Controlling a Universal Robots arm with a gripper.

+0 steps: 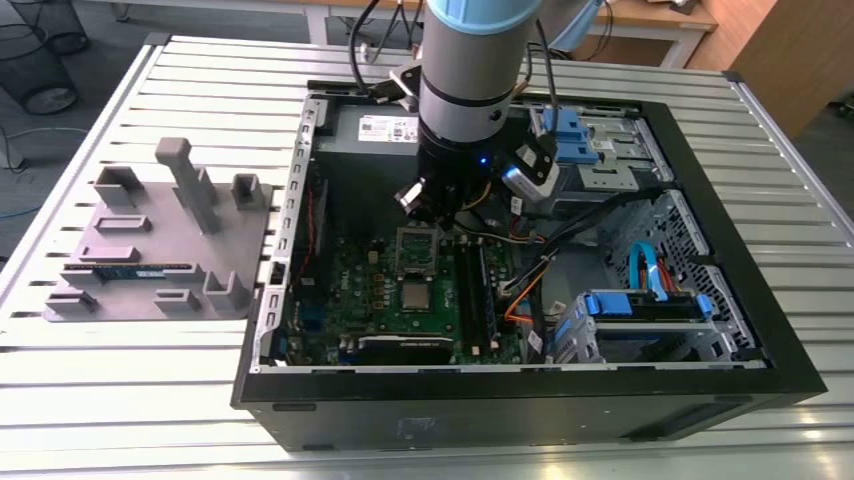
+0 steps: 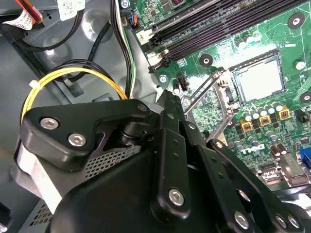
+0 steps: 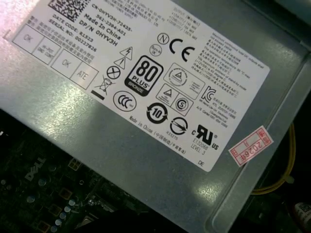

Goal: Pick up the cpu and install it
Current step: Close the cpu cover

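Counter (image 1: 200,80): slatted metal top carrying everything else.
Tray (image 1: 80,240): grey, at the exterior view's left, with upright holders; its small square seats look unfilled.
Memory stick (image 1: 130,270): long, blue-green, standing on edge in the tray's holders, well apart from the work.
Computer case (image 1: 534,400): black, open on top, just beside the tray.
Power supply (image 3: 146,160): grey box with a white label at the far end of the case, close under the first wrist view.
Pincer (image 1: 430,212): hangs low inside the case between the power supply and the socket, over the circuit board (image 1: 360,290); it is shut, and no chip shows in it.
Cpu (image 2: 260,80): silver square lying flat in its socket on the board, near the pincer but apart from it.
Lever (image 2: 203,86): thin wire arm beside the socket, raised at a slant.
Step in hand: seating looks done, locking not, judging by the raised lever.
Next move calls for: small, steady motion that stays clear of the lever and the cables (image 1: 527,290) nearby.
Drive bay (image 1: 647,305): blue, at the exterior view's right, untouched.
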